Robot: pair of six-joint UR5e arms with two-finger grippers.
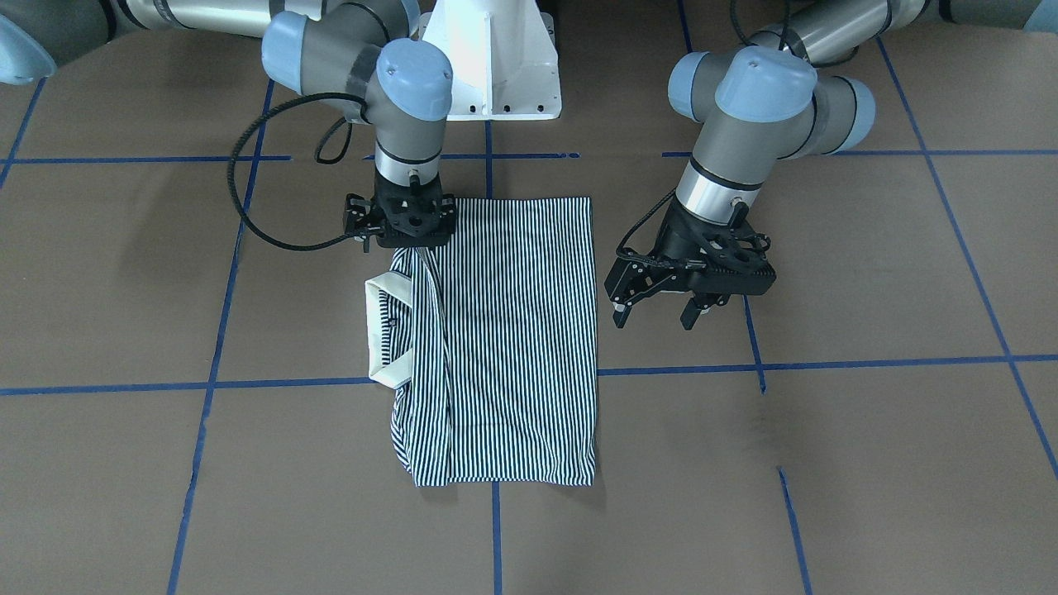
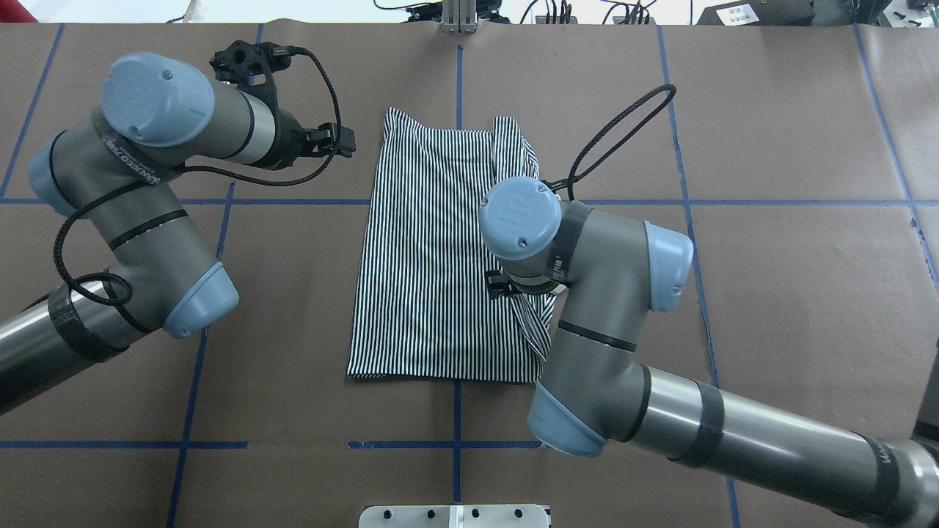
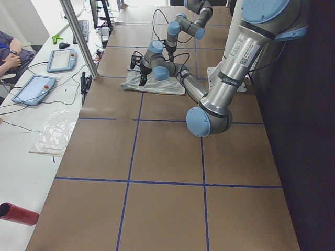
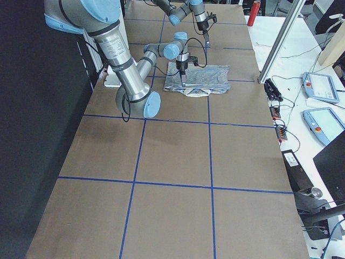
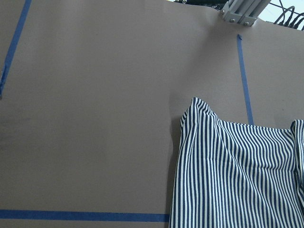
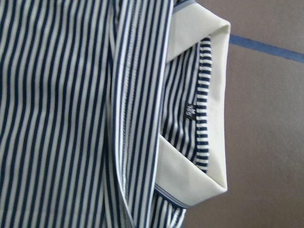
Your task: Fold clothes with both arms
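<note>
**Front-facing view:** the polo shirt [image 1: 512,330] lies folded flat in the middle of the counter [image 1: 826,463]. Its long axis runs away from the robot's base, and the cream collar [image 1: 382,330] is on the robot's right. The right end effector [image 1: 412,241] points down at the shirt's base-side corner, just above the collar. Its jaws are hidden, so whether it grips cloth cannot be told. The left end effector [image 1: 654,316] hangs just beside the opposite long edge, fingers spread and empty.

**Overhead view:** the right arm [image 2: 601,293] covers its own tool and part of the shirt. The left end effector sits off the cloth, toward the far end.

**Side views:** both are too small to judge either tool.

**Left wrist view:** only one shirt corner shows, at lower right, and no fingers.

**Right wrist view:** collar and stripes fill the picture, and no fingers show. The right arm looks nearer to a hold.
</note>
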